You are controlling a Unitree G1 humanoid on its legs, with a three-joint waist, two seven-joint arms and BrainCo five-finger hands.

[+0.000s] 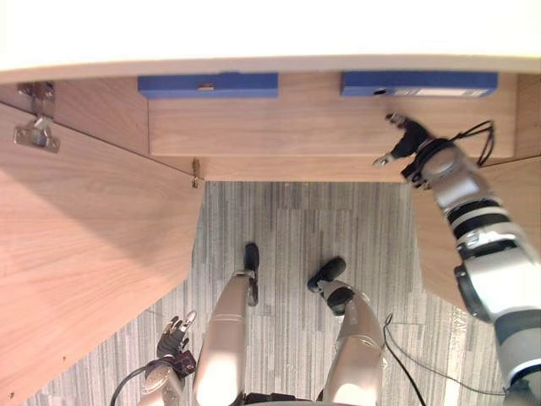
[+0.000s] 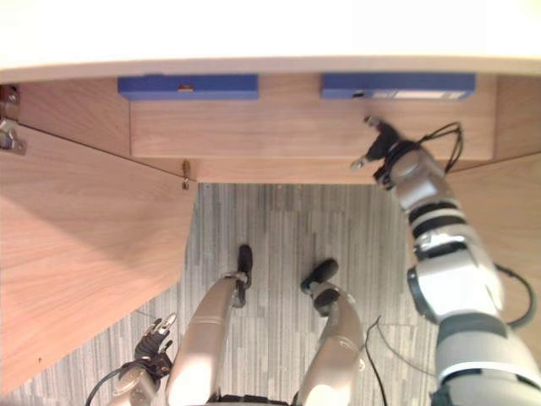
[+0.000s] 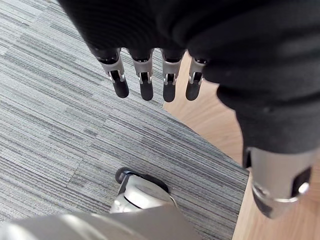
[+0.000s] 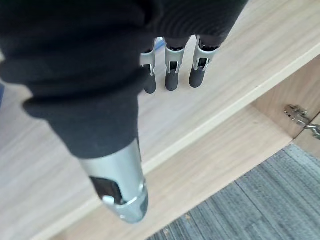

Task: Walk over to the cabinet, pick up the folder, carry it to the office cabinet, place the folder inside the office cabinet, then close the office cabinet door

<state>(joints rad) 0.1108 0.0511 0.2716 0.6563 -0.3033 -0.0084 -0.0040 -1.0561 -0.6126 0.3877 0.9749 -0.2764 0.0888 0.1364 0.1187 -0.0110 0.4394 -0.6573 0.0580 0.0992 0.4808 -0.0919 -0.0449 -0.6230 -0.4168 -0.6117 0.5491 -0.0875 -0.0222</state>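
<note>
Cabinet (image 1: 270,34) stands wide open in front of you, its pale top across the upper edge of your head views. Its left door (image 1: 84,254) swings out toward your left side, and its right door (image 2: 507,220) swings out on your right. Between them lies striped grey carpet (image 1: 287,237). Inside, a wooden shelf (image 1: 296,127) runs across the cabinet.

At the back of that shelf you have two blue folders, well apart: the left folder (image 1: 208,85) and the right folder (image 1: 418,83).

Your right robot hand (image 1: 412,139) reaches in over the shelf, near the right folder but not touching it. Its fingers (image 4: 172,75) are straight and hold nothing. Whether they touch the shelf, you cannot tell.

Your left robot hand (image 1: 173,338) hangs low over the carpet beside the left door's edge, with its fingers (image 3: 145,82) straight and empty.

A metal hinge (image 1: 35,127) sits on the left door's inner face.
</note>
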